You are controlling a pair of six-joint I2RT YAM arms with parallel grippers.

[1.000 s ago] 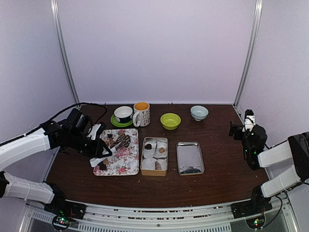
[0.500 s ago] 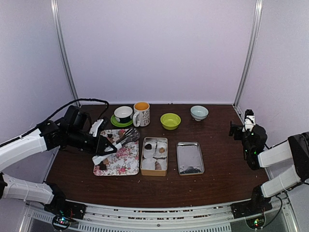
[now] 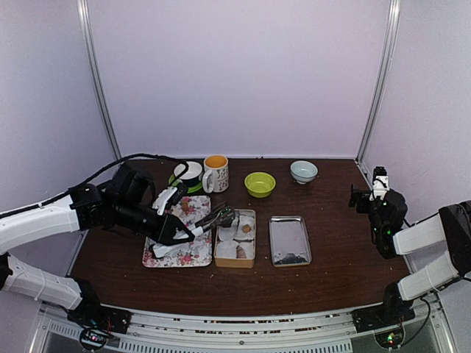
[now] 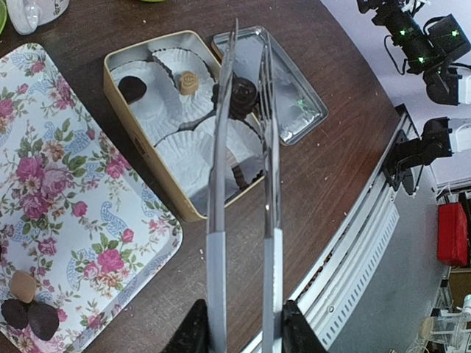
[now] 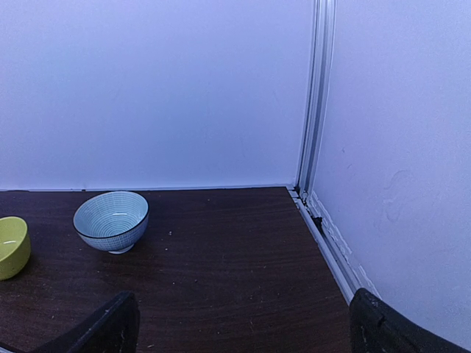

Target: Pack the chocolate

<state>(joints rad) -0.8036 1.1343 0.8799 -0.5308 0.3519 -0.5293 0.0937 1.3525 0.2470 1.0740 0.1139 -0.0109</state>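
My left gripper point(image 4: 243, 332) is shut on slim silver tongs point(image 4: 215, 220), which it holds over the tan tin point(image 4: 151, 151) lined with white paper cups. The tong tips pinch a dark chocolate point(image 4: 241, 93) above the tin's far side. The tin holds a dark lump point(image 4: 132, 88), a light brown one point(image 4: 189, 81) and another dark one point(image 4: 238, 174). More chocolate point(image 4: 26, 287) lies on the floral tray point(image 4: 66, 206). In the top view the left gripper point(image 3: 182, 232) reaches from the tray point(image 3: 193, 254) to the tin point(image 3: 219, 259). My right gripper point(image 3: 362, 197) is open and empty at the far right.
A silver lid point(image 3: 289, 240) lies right of the tin. Along the back stand a white cup on a green saucer point(image 3: 188, 173), a mug point(image 3: 215, 173), a green bowl point(image 3: 260, 184) and a blue-white bowl point(image 3: 304, 171), which also shows in the right wrist view point(image 5: 110, 219).
My left arm has swung right from the floral tray to over the tin, carrying the tongs with the chocolate. The right arm has not moved.
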